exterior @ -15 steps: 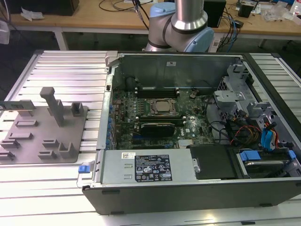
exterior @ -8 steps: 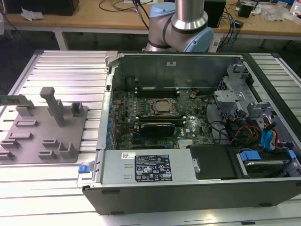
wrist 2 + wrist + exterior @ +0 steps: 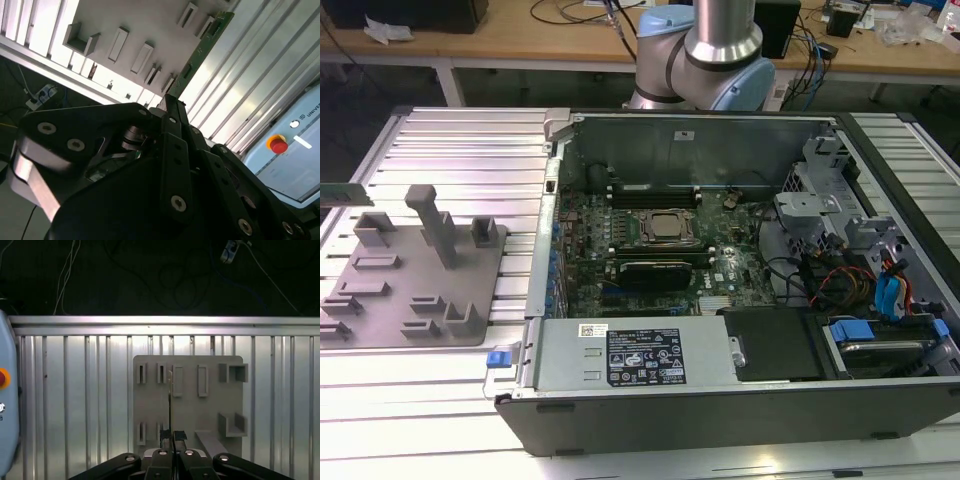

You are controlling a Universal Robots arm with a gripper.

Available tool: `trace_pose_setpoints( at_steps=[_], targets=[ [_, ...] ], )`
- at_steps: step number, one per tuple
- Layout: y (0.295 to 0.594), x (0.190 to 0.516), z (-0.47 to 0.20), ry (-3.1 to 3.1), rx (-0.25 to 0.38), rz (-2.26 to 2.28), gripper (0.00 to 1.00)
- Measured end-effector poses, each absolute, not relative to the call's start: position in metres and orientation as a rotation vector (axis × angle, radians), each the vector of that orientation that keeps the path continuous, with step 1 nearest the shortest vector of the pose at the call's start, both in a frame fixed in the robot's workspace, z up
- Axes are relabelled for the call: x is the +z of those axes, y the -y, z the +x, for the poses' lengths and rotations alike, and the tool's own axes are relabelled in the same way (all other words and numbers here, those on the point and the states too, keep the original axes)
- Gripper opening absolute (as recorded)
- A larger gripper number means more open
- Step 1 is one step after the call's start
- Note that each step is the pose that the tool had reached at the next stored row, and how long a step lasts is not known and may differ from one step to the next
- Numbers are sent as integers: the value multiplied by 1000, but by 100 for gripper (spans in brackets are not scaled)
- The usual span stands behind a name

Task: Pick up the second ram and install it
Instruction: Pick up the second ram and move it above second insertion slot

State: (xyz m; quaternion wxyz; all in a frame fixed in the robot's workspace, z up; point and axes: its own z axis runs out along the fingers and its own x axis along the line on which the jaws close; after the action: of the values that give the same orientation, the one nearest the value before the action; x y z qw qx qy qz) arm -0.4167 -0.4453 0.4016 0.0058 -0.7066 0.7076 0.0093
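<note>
Exterior view: ribbed aluminium table bearing a flat grey plastic fixture plate with raised blocks. Open black computer case to the exterior view's right of the plate, wooden benches beyond. Long, narrow green circuit-board stick, the second ram, near the plate's corner on the exterior view's left.

Second wrist view: black gripper clamped on one end of the second ram, the rest jutting alongside the plate's slots.

First wrist view: second ram seen edge-on over the plate, pinched in the gripper.

In the exterior view, ribbed table lay open at twelve o'clock of the block-studded fixture plate, while the computer case wall barred three o'clock.
</note>
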Motion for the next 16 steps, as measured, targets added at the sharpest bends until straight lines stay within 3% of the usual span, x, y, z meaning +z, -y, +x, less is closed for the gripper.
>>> trace_pose_setpoints(
  at_steps=[6,16],
  targets=[
    [445,418,-417,-2215,30,-2212,9],
    [445,418,-401,-2215,30,-2212,9]
  ],
)
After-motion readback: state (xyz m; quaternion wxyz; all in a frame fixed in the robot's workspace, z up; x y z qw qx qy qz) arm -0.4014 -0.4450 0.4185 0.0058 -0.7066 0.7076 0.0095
